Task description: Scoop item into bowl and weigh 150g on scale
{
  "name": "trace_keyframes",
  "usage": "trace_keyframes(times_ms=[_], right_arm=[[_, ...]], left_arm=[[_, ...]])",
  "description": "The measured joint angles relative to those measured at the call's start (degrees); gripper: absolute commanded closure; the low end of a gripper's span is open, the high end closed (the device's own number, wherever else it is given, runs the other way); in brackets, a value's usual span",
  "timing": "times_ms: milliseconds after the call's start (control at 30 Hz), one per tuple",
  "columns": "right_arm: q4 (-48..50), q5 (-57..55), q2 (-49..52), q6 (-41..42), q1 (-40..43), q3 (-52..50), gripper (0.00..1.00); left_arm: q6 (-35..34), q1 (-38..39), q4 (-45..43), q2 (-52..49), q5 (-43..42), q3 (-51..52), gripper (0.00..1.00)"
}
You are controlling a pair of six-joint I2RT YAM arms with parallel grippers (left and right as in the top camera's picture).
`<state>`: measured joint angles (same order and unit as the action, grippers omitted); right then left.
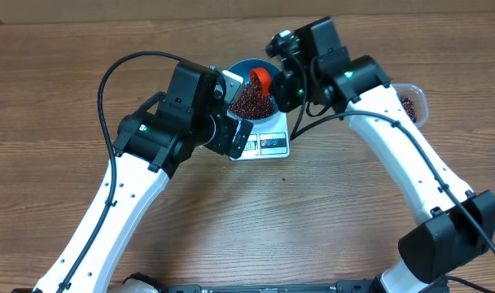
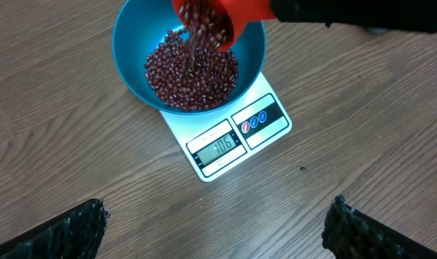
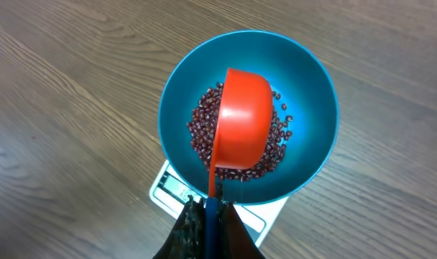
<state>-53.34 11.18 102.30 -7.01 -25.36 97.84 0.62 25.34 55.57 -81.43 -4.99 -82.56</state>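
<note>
on the wooden table [image 2: 362,144] the small flat white rectangular kitchen scale [image 2: 265,119] carries the round, deep, bright blue bowl [image 2: 132,43]. the bowl covers most of the platform and leaves the display edge free; the display reads 106. inside the bowl lies a loose heap of small dark red-maroon beans [image 2: 193,75], spread over the bottom and a little up the sides. above it the red plastic measuring scoop [image 3: 240,122] is tipped mouth down, with its rounded back towards the right wrist camera. beans show as a blur where they spill from its lip onto the heap. the right hand [image 3: 210,212] is closed tight on the scoop's thin handle, which runs from the cup down between the dark fingers. the left hand [image 2: 215,230] is spread wide and holds nothing. its two dark fingertips show at the bottom corners of the left wrist view, over bare table near the scale's display edge. from overhead, a clear rounded plastic tub [image 1: 414,102] with more beans sits off to the right of the bowl, partly hidden behind the right arm.
</note>
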Motion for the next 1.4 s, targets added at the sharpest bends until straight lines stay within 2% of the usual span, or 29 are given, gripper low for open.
trace_keyframes(times_ms=[367, 1400], right_arm=[[-0.02, -8.41, -0.02, -0.96, -1.70, 0.00, 0.96], [0.85, -6.82, -0.02, -0.92, -1.62, 0.00, 0.96]], left_arm=[[0.00, 0.00, 0.00, 0.00, 0.00, 0.00, 0.00], [0.00, 0.00, 0.00, 0.00, 0.00, 0.00, 0.00]])
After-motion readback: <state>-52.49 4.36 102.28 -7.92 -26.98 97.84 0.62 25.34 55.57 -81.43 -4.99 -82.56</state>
